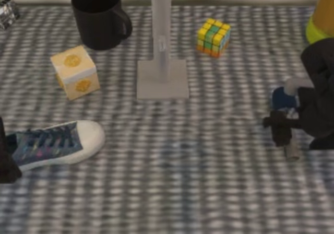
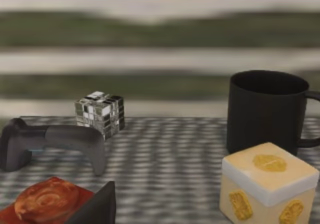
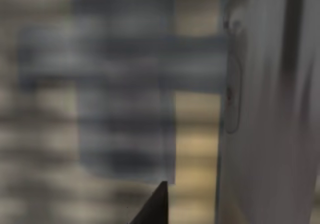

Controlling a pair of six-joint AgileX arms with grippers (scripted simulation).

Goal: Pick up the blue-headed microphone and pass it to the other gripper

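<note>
The blue-headed microphone [image 1: 282,98] is at the table's right side, its dark-blue head toward the back and the silver-grey handle end [image 1: 293,151] toward the front. My right gripper [image 1: 282,128] reaches in from the right edge and crosses the handle, fingers drawn in on it. In the right wrist view the handle [image 3: 270,114] fills one side close up, beside one black fingertip [image 3: 159,204]; the second finger is hidden. My left arm [image 1: 6,163] stays parked at the left edge, with one finger [image 2: 100,206] showing far off centre, holding nothing.
A tall pale-grey post on a square base [image 1: 162,77] stands mid-table. Around it are a black mug [image 1: 99,15], a cream cube with yellow marks [image 1: 75,72], a colourful puzzle cube [image 1: 213,37] and a sneaker [image 1: 57,142]. A yellow-green object [image 1: 321,14] sits back right.
</note>
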